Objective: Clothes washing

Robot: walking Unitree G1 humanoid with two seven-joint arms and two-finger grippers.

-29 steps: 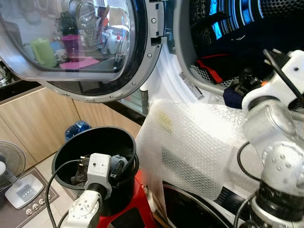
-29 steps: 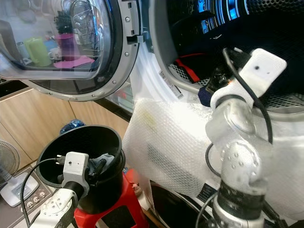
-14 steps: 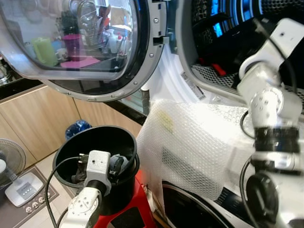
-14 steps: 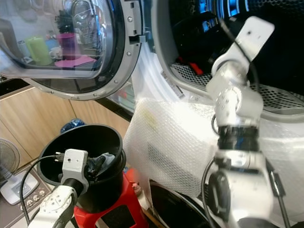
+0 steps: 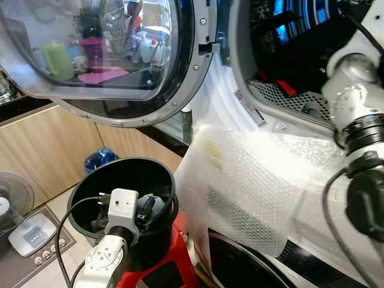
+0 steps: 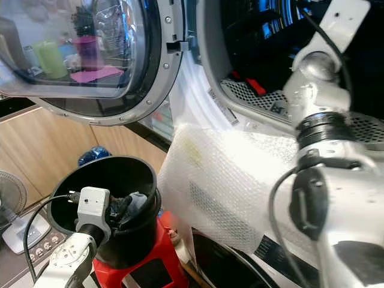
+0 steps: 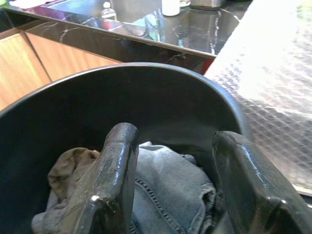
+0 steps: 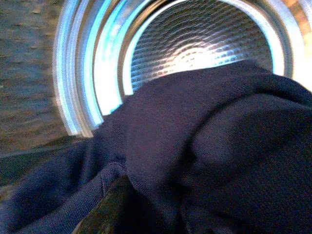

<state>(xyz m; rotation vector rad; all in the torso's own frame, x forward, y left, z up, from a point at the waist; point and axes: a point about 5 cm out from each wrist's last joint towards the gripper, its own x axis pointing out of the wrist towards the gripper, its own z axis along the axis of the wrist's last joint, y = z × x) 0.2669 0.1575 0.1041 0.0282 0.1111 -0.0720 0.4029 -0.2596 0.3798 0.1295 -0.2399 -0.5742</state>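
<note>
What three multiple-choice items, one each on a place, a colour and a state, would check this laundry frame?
1. Where do the jeans lie?
A. in the black bucket
B. on the bubble wrap
C. on the floor

2. What colour is the stool under the bucket?
A. blue
B. red
C. white

3. How is the washer door?
A. shut
B. removed
C. swung open

Answers: 1 A, the left wrist view shows denim inside the bucket between the left gripper fingers; 2 B, red shows below the bucket; 3 C, the drum is exposed.
</note>
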